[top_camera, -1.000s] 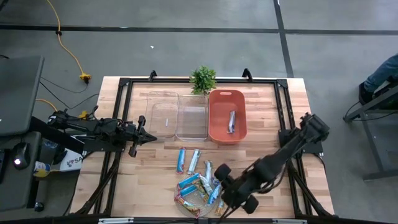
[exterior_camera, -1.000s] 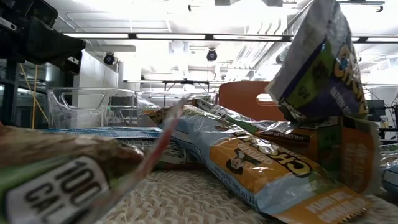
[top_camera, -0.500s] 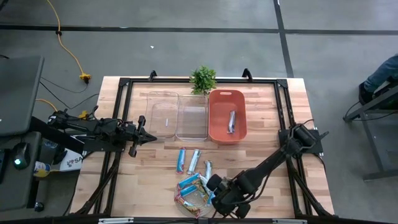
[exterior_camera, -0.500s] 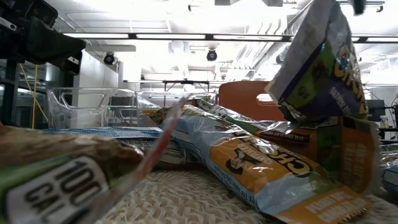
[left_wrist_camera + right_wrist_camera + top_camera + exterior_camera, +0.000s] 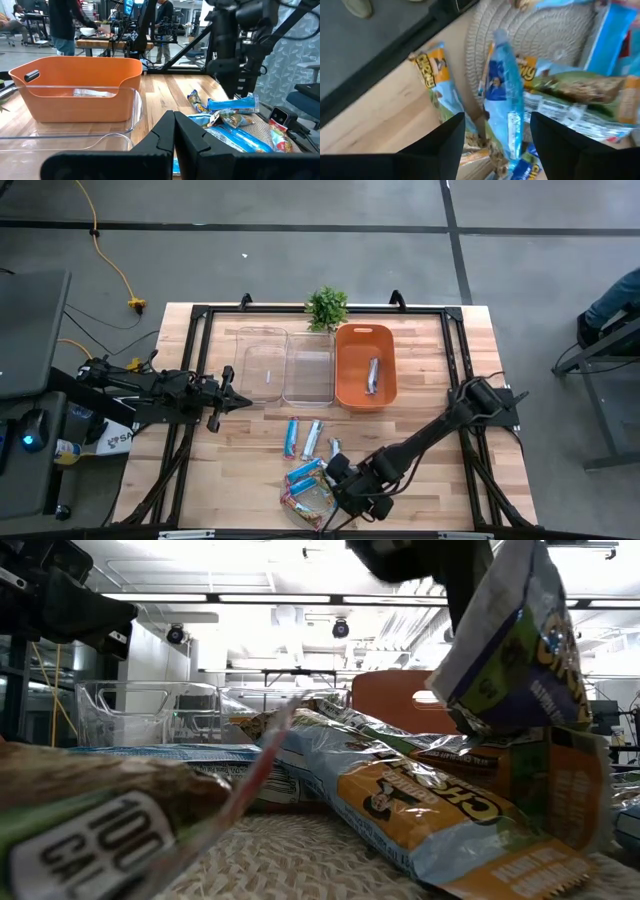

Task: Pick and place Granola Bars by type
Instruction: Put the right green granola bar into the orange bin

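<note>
This is a robotics lab or workshop. In the high view a wooden table [image 5: 250, 450] in a black metal frame stands on grey concrete floor marked with dark tape lines, a yellow cable [image 5: 112, 262] trailing at the upper left. The left wrist view shows more workbenches [image 5: 107, 44] and standing people [image 5: 62, 22] in the background, and the low view strip lights [image 5: 280, 598] along the ceiling.

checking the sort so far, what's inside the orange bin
One silver-wrapped granola bar lies in the orange bin; nothing else shows from above. The left wrist view's near wall hides the floor.
</note>
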You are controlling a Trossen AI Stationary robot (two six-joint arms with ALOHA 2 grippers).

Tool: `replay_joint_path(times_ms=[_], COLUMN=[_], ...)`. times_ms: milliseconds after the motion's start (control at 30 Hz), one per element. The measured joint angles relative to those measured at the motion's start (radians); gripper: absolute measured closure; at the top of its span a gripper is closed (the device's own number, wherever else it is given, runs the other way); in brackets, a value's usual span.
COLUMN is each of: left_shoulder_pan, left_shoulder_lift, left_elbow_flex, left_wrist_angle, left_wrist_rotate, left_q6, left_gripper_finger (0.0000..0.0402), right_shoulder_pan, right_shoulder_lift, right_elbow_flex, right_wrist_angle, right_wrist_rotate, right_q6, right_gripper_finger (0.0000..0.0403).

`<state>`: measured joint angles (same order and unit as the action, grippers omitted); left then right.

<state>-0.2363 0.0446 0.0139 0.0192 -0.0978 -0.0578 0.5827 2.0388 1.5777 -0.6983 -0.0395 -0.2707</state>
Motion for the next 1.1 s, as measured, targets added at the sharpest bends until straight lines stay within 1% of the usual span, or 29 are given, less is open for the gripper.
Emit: replay_joint_path(times_ms=[167,300,500,600,767,900,1100], left_shoulder_pan=[0.000,0.000,0.000,0.000,0.000,0.000,0.000], left_shoulder_lift=[0.000,0.000,0.000,0.000,0.000,0.000,0.000], left_elbow_flex=[0.000,0.000,0.000,0.000,0.000,0.000,0.000], left_wrist_angle=[0.000,0.000,0.000,0.000,0.000,0.000,0.000], left_wrist_rotate=[0.000,0.000,0.000,0.000,0.000,0.000,0.000], left_q6=[0.000,0.000,0.000,0.000,0.000,0.000,0.000], left_gripper_finger=[0.0400,0.0400,0.0400,0.0400,0.0400,0.0400,0.0400], right_shoulder_pan=[-0.001,-0.001,-0.001,-0.001,-0.001,-0.001,-0.001], right_shoulder_lift=[0.000,0.000,0.000,0.000,0.000,0.000,0.000], right_elbow_flex=[-0.078,-0.106,-0.122,-0.122,-0.122,-0.122,-0.122], right_wrist_angle=[0.046,0.075,0.120,0.124,0.124,0.120,0.120], right_wrist_rotate=[0.016,0.044,0.067,0.100,0.102,0.109,0.104], right_q6=[0.003,0.009,0.012,0.031,0.057,0.064,0.079], right_gripper_finger=[0.0191,0.0191,0.0192,0.0192,0.0193,0.0207,0.0248])
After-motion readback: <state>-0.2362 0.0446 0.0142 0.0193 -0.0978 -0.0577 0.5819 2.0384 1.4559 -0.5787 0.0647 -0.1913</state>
